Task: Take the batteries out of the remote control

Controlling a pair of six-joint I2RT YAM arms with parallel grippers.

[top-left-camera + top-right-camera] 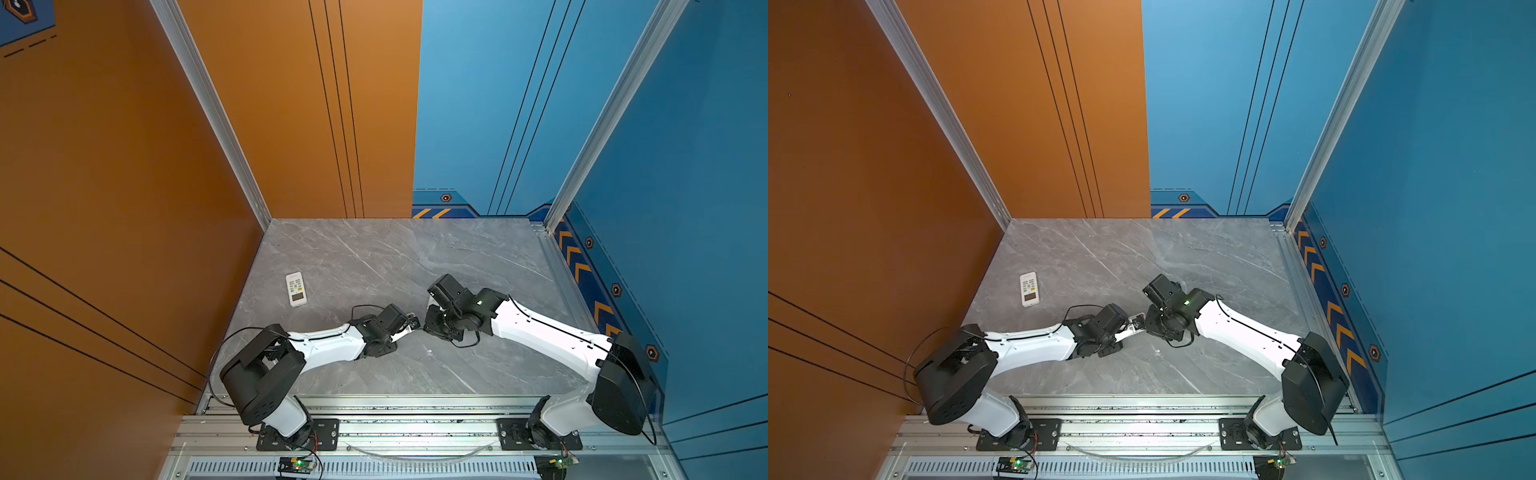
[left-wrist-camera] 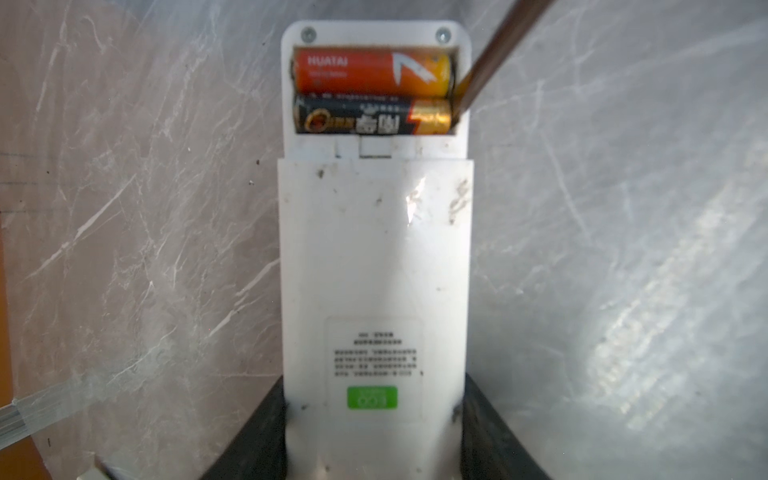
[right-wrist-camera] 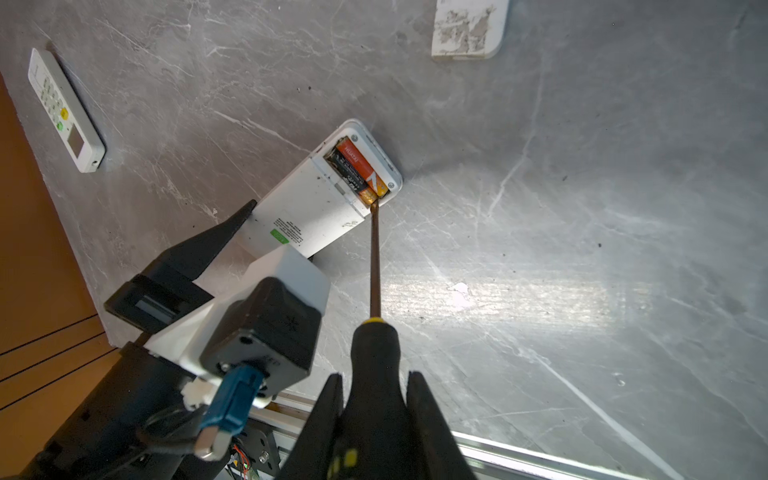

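My left gripper (image 2: 374,401) is shut on the label end of a white remote control (image 2: 374,249), which lies back-up just over the table. The remote's far end has an open bay holding two batteries side by side: an orange-red one (image 2: 370,72) and a black one with a gold end (image 2: 370,118). My right gripper (image 3: 375,378) is shut on the black-and-yellow handle of a screwdriver (image 3: 375,266). The screwdriver's tip rests at the batteries' gold ends (image 3: 372,195), against the bay wall. In both top views the grippers (image 1: 409,326) (image 1: 430,328) meet at mid-table.
A second white remote (image 1: 296,289) (image 1: 1029,289) lies face-up at the left, near the orange wall. A small white cover (image 3: 467,29) lies on the grey marble table beyond the held remote. An aluminium rail (image 1: 415,405) runs along the table's front edge.
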